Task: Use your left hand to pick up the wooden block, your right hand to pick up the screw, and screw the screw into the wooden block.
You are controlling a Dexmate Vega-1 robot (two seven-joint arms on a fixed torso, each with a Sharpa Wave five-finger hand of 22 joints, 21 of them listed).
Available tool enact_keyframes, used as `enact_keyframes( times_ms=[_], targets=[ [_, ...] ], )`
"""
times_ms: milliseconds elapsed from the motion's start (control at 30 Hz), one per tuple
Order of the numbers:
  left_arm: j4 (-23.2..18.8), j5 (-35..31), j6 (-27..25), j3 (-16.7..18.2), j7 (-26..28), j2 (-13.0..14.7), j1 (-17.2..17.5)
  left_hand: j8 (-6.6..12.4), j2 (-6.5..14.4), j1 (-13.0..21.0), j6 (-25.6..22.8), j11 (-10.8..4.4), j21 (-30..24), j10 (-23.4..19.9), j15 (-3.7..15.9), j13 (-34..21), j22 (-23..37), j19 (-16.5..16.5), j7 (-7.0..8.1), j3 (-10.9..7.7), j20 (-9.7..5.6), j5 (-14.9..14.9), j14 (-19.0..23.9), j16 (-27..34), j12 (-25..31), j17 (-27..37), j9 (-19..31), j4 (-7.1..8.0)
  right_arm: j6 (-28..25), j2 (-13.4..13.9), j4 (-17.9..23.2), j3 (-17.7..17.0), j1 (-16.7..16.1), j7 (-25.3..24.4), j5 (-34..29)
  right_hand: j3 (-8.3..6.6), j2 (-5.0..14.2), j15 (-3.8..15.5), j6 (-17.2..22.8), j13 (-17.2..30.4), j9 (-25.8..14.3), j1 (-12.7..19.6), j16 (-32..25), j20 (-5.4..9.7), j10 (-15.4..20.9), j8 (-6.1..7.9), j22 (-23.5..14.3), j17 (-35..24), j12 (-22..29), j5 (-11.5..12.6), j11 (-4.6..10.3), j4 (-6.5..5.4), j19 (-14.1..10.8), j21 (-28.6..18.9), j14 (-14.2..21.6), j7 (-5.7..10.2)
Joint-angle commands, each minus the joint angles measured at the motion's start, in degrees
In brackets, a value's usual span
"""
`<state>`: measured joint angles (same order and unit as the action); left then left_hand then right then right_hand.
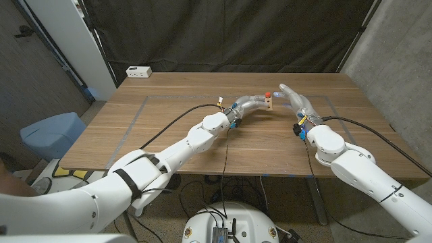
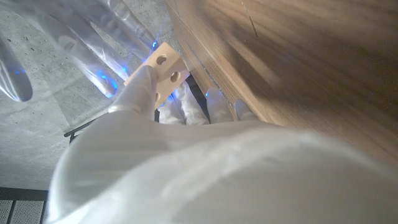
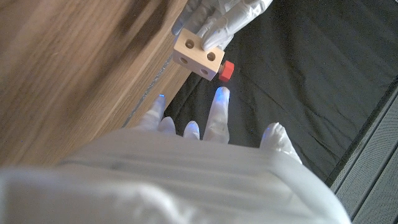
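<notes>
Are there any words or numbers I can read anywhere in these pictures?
None can be read.
White box at the table's far corner: dark marks on it, too small to read.
Wooden block, held by the left hand: only holes, no writing.
Red screw: no writing.

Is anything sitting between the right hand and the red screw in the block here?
Nothing visible. The right hand is open, fingers spread, just short of the red screw, which already sits in the pale wooden block with holes held by the left hand.
</notes>
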<state>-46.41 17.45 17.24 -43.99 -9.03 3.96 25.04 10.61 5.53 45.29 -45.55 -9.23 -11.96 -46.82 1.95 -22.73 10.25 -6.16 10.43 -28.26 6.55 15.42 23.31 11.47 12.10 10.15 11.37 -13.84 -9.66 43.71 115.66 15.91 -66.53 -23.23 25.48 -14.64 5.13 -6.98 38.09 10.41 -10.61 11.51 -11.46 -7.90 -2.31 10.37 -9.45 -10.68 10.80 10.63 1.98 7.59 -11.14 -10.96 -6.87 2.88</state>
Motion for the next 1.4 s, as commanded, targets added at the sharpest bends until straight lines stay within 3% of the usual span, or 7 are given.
enact_keyframes(
  times_ms=[33, 600, 933, 1400],
  targets=[
    [-2.8, -0.3, -1.1, -0.1, 0.8, 1.1, 0.8, 0.66, 4.3, -3.4, -5.1, -0.04, -0.1, -0.4, -0.26, -0.3, 0.3, -0.3, -4.34, -5.29, 0.03, 0.2, 0.1, 0.2, 0.3, 0.1, 0.0, 5.08, 1.3, -0.3, -1.1, -0.3, 0.2, 0.8, 0.0, 0.03, 0.18, -0.48, -1.7, 0.0, -0.3, -0.4, 0.3, 0.09, -1.7, -0.33, -0.2, -0.2, -0.4, 0.0, -0.19, -0.3, 0.8, 0.3, -0.6, 0.18],
    [-5.1, -0.9, -2.1, -0.5, 1.7, 1.8, 1.4, 0.64, 4.2, -3.4, -5.1, 0.06, -0.1, -0.5, -0.21, -0.3, 0.3, -0.3, -4.33, -5.32, 0.0, 0.2, 0.1, 0.2, 0.3, 0.1, 0.0, 5.03, 2.5, 0.5, -2.4, -0.9, 0.3, 3.2, 1.2, 0.61, -0.25, -1.45, -7.9, 0.0, -0.3, -2.0, 0.8, -1.22, -5.6, -0.78, -0.2, -0.5, -0.8, 0.0, -1.3, -1.07, 3.7, 0.8, -3.3, 0.64],
    [-5.4, -1.1, -2.3, -0.7, 1.8, 1.7, 1.4, 0.64, 4.3, -3.4, -5.1, -0.05, -0.1, -0.5, -0.15, -0.3, 0.3, -0.3, -4.36, -5.3, -0.06, 0.2, 0.1, 0.2, 0.3, 0.1, 0.0, 5.0, 1.8, 2.4, -2.9, -0.7, 1.6, 6.9, 2.7, 1.02, -0.59, -1.93, -14.0, 0.1, -0.4, -3.4, 1.0, -2.0, -10.3, -0.83, -0.3, -0.7, -1.0, 0.2, -2.76, -1.61, 6.4, 0.8, -6.5, 1.34],
    [-6.4, -1.2, -2.6, -0.9, 2.0, 2.0, 1.9, 0.57, 4.3, -3.4, -4.9, -0.01, -0.1, -0.5, -0.17, -0.2, 0.3, -0.3, -4.36, -5.3, -0.02, 0.2, 0.1, 0.2, 0.3, 0.1, 0.0, 4.97, 1.4, 4.0, -2.9, -0.2, 2.6, 9.3, 3.3, 1.29, -0.65, -2.08, -16.0, 0.1, -0.4, -4.4, 1.0, -2.44, -12.4, -0.45, -0.3, -0.8, -0.9, 0.3, -2.88, -2.1, 8.0, 0.9, -8.1, 1.77]
  ],
)
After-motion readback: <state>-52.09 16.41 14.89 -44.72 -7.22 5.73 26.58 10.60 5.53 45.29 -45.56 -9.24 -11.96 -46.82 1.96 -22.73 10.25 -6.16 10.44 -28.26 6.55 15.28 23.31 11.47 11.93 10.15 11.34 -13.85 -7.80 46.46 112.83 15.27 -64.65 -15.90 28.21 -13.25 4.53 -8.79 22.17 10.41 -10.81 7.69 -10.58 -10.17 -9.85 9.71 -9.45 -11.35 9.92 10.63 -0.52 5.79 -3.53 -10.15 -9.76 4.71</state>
